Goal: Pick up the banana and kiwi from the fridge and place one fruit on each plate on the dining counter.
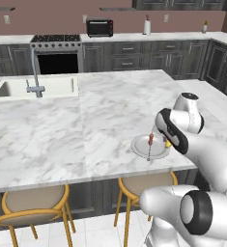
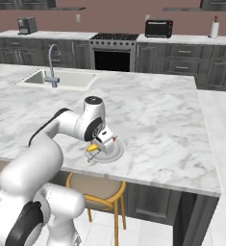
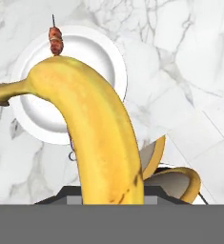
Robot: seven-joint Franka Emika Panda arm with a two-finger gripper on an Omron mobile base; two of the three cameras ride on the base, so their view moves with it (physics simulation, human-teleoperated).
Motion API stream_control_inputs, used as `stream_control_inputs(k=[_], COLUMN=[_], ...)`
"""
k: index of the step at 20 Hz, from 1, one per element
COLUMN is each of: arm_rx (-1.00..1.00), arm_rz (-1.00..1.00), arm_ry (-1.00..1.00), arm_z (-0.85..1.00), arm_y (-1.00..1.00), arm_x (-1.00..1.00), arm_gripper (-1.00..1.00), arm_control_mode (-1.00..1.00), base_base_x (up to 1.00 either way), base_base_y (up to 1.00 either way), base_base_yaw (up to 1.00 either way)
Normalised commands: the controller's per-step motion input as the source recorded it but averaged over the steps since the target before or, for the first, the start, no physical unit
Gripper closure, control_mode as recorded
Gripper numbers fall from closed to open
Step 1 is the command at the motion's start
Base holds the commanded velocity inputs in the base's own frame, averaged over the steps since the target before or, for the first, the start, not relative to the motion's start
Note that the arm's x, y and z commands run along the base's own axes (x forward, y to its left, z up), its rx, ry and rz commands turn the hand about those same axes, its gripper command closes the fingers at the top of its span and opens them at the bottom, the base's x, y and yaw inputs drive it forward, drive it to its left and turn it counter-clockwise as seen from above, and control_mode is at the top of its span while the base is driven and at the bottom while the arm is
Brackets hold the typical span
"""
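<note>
Gripper [image 2: 96, 145] clamped on banana [image 3: 96, 138], held just above plate [image 1: 150, 146] near front edge of counter [image 1: 62, 130]. Skewer [image 1: 150, 140] of red food already lying on plate. Placing step in hand. Next: lower onto bare white beside skewer, release, then off to fetch kiwi.

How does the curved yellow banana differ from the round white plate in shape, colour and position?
The curved yellow banana is long and bent; the round white plate is flat and circular. The banana is bright yellow with dark marks; the plate is plain white and carries a red-orange skewer. The banana is held in the gripper above the plate, which rests on the marble counter.
</note>
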Motion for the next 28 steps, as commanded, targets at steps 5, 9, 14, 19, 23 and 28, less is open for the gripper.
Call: stream_control_inputs(k=[5, 9, 14, 19, 23, 28], arm_rx=[-0.05, -0.02, -0.01, 0.00, 0.00, 0.00], arm_rz=[0.00, 0.00, 0.00, 0.00, 0.00, 0.00], arm_ry=[0.00, 0.00, 0.00, 0.00, 0.00, 0.01], arm_z=[-0.33, -0.25, -0.31, -0.29, -0.25, -0.22], arm_y=[0.00, 0.00, 0.00, 0.01, 0.00, 0.01], arm_x=[0.47, 0.30, 0.29, 0.27, 0.21, 0.21], arm_gripper=[1.00, 1.00, 1.00, 1.00, 1.00, 1.00], arm_control_mode=[-1.00, -1.00, -1.00, -1.00, -1.00, -1.00], base_base_x=[0.00, 0.00, 0.00, 0.00, 0.00, 0.00], base_base_y=[0.00, 0.00, 0.00, 0.00, 0.00, 0.00], base_base_yaw=[0.00, 0.00, 0.00, 0.00, 0.00, 0.00])
